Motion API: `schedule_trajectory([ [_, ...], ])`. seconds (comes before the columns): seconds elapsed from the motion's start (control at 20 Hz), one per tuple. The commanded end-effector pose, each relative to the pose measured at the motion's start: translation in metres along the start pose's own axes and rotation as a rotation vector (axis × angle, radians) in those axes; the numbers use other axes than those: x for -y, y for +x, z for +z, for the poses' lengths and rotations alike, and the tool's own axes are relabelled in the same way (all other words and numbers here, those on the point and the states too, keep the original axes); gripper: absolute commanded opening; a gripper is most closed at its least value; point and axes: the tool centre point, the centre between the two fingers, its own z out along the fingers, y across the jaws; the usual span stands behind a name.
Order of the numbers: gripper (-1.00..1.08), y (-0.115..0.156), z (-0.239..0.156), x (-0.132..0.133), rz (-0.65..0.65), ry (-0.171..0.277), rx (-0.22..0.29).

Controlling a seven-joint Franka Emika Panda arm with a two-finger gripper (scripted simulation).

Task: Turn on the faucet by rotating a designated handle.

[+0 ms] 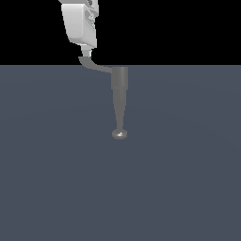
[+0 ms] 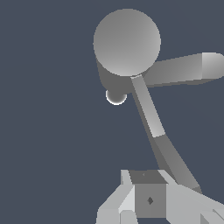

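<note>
The faucet is a dull grey fixture with a cylindrical body, a lower part that tapers downwards and a shiny knob tip. The handle is a thin curved grey lever running from the body to the exterior view's left, with an upturned tip. My white gripper comes down from above, and its fingertips meet that tip. The jaws look shut with nothing between them. In the wrist view the handle runs from the faucet's round top to my gripper and ends beside one finger.
The faucet stands on a plain dark blue-grey floor under a black background. In the wrist view a thick grey bar with a rounded end sticks out sideways from the faucet body, and a small shiny ball shows under it.
</note>
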Motion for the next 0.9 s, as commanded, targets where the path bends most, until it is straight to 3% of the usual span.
schedule_trajectory([
  [0.0,-1.00,-0.001,0.002,-0.011,-0.003,-0.009,-0.001],
  [0.45,-1.00,-0.001,0.002,-0.035,-0.003,-0.009,-0.001],
  [0.85,-1.00,0.018,0.000,-0.047,-0.001,-0.002,0.000],
])
